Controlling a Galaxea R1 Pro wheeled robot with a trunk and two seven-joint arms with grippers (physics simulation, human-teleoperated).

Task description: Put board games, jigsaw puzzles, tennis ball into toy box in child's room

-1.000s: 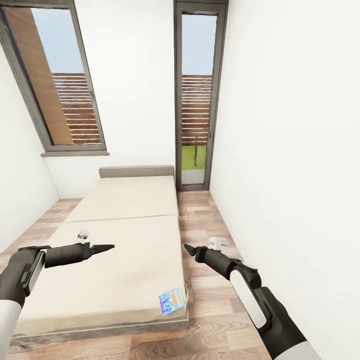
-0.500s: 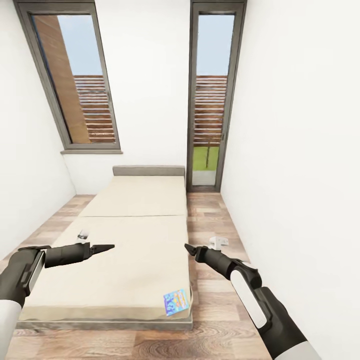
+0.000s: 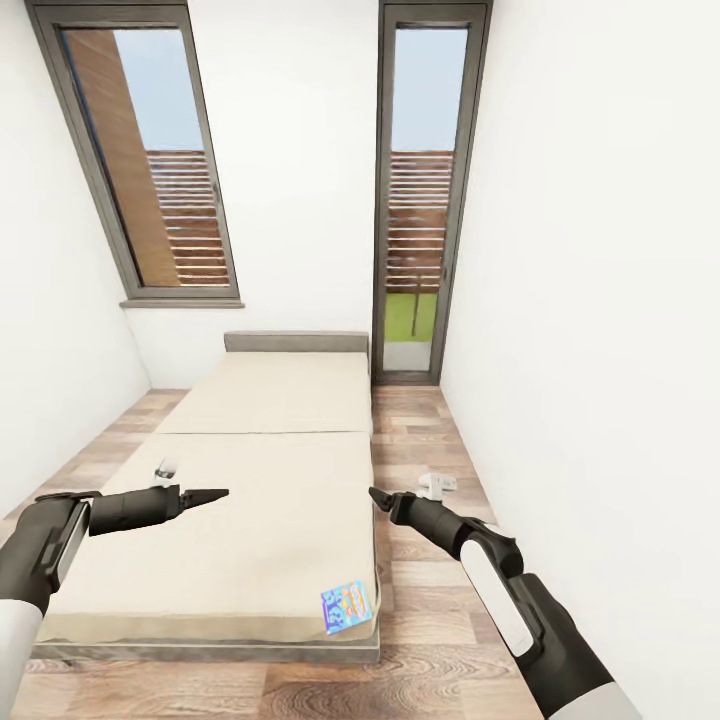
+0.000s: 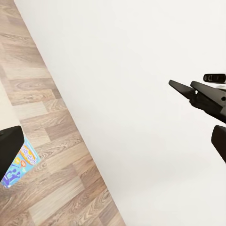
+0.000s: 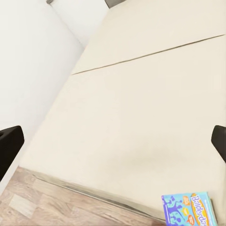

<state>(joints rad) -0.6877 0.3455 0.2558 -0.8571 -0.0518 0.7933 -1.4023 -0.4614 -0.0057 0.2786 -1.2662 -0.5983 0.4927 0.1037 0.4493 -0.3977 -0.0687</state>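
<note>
One board game (image 3: pixel 346 606) lies flat on the bed (image 3: pixel 260 480), at the near corner on the robot's right side, close to the mattress edge. It is a blue box with cartoon figures; the right wrist view (image 5: pixel 189 210) shows yellow lettering on its lid, reading "Balderda", with the end cut off. The left wrist view catches the same box (image 4: pixel 19 162) at the bed's edge beside the wood floor (image 4: pixel 56 155).

Two arms reach out over the bed's foot. The left claw (image 3: pixel 212 494) hovers above the mattress and is wide open. The right claw (image 3: pixel 377 497) hangs over the bed's right edge, its fingers wide open too. Neither carries anything.

Two tall windows stand in the far wall. One small white thing (image 3: pixel 437 485) at the right wrist is part of the robot's arm.
</note>
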